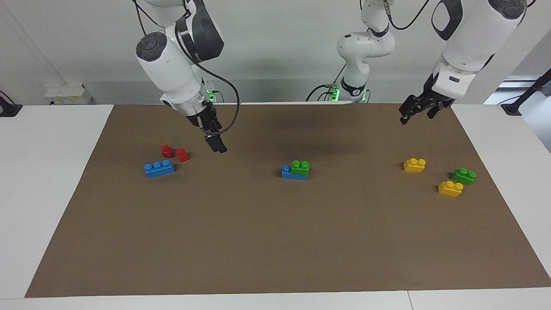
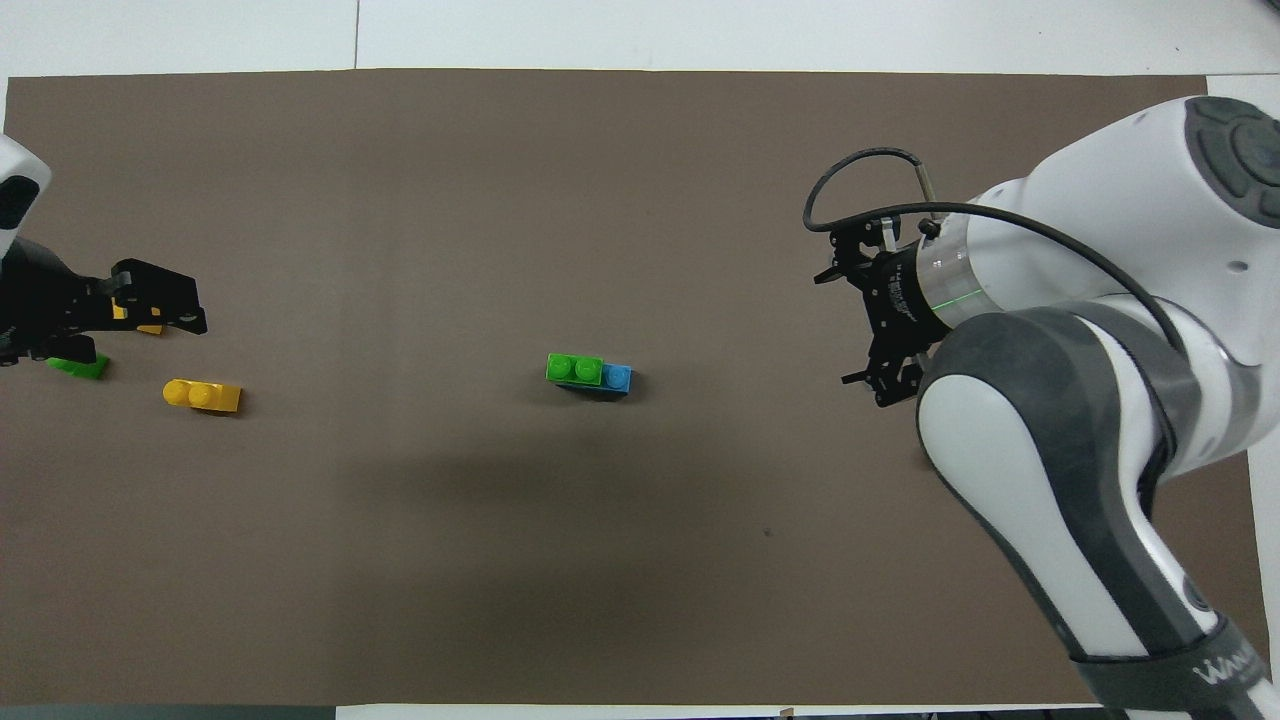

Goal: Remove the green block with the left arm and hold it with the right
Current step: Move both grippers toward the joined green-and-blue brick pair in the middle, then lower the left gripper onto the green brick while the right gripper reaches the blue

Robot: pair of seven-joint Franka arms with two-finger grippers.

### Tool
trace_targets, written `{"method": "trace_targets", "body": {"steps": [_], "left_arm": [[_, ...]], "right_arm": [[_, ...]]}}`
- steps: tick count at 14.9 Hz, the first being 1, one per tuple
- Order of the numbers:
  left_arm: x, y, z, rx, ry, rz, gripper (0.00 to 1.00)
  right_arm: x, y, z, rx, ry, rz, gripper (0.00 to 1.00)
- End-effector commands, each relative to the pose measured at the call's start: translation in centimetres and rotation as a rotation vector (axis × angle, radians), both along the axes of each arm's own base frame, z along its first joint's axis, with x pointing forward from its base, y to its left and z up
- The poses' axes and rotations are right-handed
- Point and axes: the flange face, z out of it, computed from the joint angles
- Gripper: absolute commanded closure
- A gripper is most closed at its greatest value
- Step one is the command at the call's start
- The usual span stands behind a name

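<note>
The green block (image 1: 300, 167) has two studs and sits stacked on one end of a blue brick (image 1: 287, 172) in the middle of the brown mat. It also shows in the overhead view (image 2: 574, 369), with the blue brick (image 2: 618, 378) under it. My left gripper (image 1: 416, 115) hangs open and empty in the air over the bricks at the left arm's end; in the overhead view (image 2: 130, 320) it partly covers them. My right gripper (image 1: 215, 142) hangs in the air over the mat beside two red blocks (image 1: 174, 152), well apart from the stack.
A second green block (image 1: 463, 175) and two yellow bricks (image 1: 414, 165) (image 1: 450, 188) lie at the left arm's end. A long blue three-stud brick (image 1: 159, 168) lies by the red blocks at the right arm's end. The brown mat (image 1: 275, 241) covers the white table.
</note>
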Motion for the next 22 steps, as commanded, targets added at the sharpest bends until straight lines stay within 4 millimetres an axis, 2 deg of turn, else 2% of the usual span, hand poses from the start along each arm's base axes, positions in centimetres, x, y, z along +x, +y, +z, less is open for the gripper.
{"method": "trace_targets", "body": {"steps": [1, 4, 7, 11, 15, 17, 19, 22], "left_arm": [[-2.2, -2.9, -1.2, -0.009, -0.024, 0.151, 0.0], [-3.8, -5.8, -2.6, -0.004, -0.02, 0.336, 0.0], [-5.2, -8.9, -4.0, -0.013, -0.035, 0.526, 0.0], [-6.4, -13.6, -5.3, -0.049, -0.064, 0.788, 0.0], [-7.4, -17.4, -8.2, -0.087, -0.071, 0.974, 0.0], [-7.7, -20.1, -10.4, -0.067, -0.04, 1.046, 0.0], [-7.9, -21.8, -12.0, -0.059, -0.021, 1.145, 0.0], [-7.1, -23.2, -14.1, -0.081, -0.017, 1.282, 0.0]], "right_arm": [[-0.7, 1.9, -2.7, 0.051, 0.018, -0.083, 0.0], [-0.9, 3.9, -6.1, 0.105, 0.019, -0.146, 0.0], [-2.0, 7.4, -8.7, 0.11, -0.023, -0.125, 0.04], [-2.1, 8.6, -10.7, 0.158, -0.018, -0.192, 0.04], [-2.5, 10.8, -13.7, 0.153, -0.003, -0.199, 0.03], [-2.7, 11.8, -15.5, 0.141, 0.009, -0.189, 0.03], [-2.9, 12.5, -16.7, 0.136, 0.005, -0.186, 0.03], [-2.8, 13.2, -17.9, 0.165, 0.002, -0.225, 0.03]]}}
